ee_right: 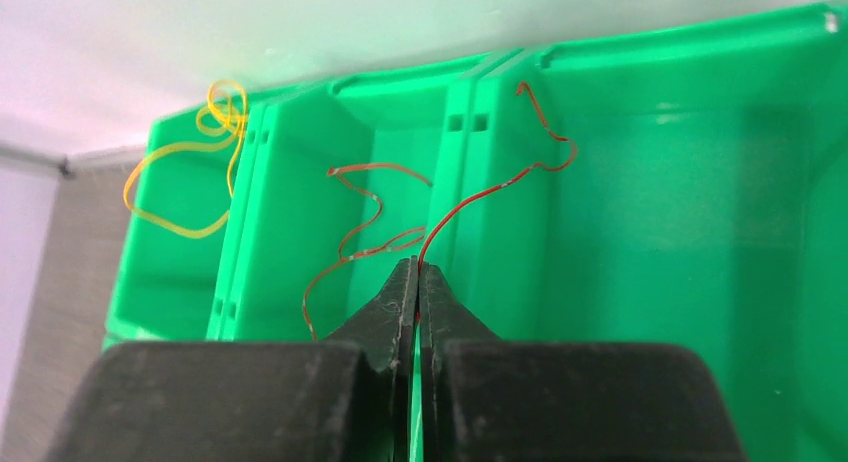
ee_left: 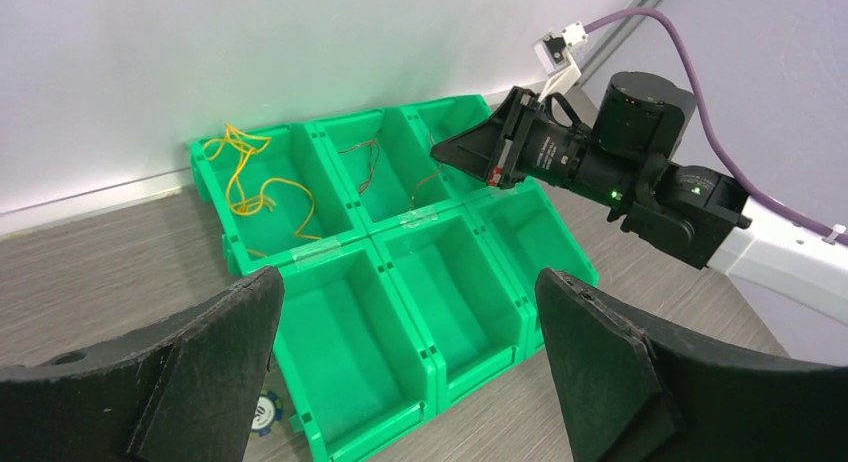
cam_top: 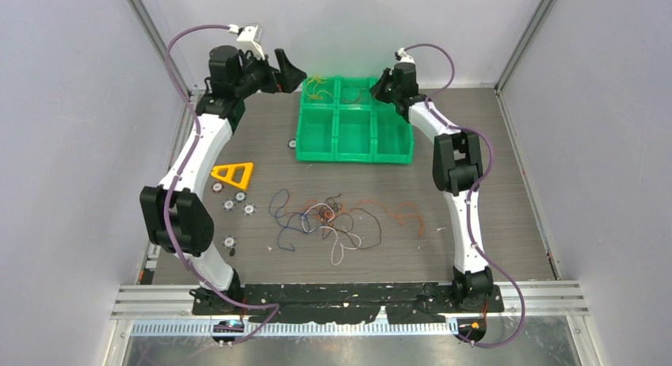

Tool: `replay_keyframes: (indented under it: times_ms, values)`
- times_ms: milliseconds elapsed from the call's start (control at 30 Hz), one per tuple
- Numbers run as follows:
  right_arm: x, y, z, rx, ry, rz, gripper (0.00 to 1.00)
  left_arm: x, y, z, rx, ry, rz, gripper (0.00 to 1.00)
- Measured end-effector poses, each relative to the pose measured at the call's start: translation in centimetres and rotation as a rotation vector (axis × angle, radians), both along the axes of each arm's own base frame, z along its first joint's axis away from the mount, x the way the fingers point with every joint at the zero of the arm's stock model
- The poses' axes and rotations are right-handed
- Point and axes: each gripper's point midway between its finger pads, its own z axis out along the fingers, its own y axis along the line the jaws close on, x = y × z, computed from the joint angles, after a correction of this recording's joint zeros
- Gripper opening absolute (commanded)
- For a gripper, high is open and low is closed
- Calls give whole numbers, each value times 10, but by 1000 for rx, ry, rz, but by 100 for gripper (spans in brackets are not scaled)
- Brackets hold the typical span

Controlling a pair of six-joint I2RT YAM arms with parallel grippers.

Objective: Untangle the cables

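A tangle of thin cables (cam_top: 329, 219), blue, white, black and orange, lies on the table in front of a green six-compartment bin (cam_top: 353, 158). My right gripper (cam_top: 383, 85) hovers over the bin's back row. In the right wrist view it (ee_right: 417, 267) is shut on a red cable (ee_right: 500, 187) that rises over the wall between two back compartments. A brownish-red cable (ee_right: 350, 247) lies in the back middle compartment and a yellow cable (ee_right: 200, 172) in the back left one. My left gripper (ee_left: 410, 322) is open and empty, above the bin's left side (ee_left: 440, 367).
A yellow triangular frame (cam_top: 234, 174) and several small round discs (cam_top: 234, 201) lie left of the tangle. A blue-and-white chip (ee_left: 262, 414) sits against the bin's front left corner. Walls close in the table at the back and sides.
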Motion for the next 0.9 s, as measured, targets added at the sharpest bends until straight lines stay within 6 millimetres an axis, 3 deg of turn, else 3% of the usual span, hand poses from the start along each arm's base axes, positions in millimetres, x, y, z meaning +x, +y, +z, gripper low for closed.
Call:
replay_keyframes:
  times_ms: [267, 500, 600, 767, 900]
  values:
    - [-24, 22, 13, -253, -110, 303, 5, -22, 15, 14, 25, -46, -2, 100]
    - [-40, 40, 49, -451, -268, 474, 5, -28, 23, 3, 40, -31, -2, 100]
    - [-45, 45, 60, -486, -313, 518, 5, -28, 25, -3, 40, -19, -1, 99]
    - [-53, 48, 62, -491, -283, 583, 5, -28, 31, -4, 37, -13, 7, 99]
    - [-49, 54, 69, -470, -273, 609, 5, -29, 34, -8, 31, -2, 13, 100]
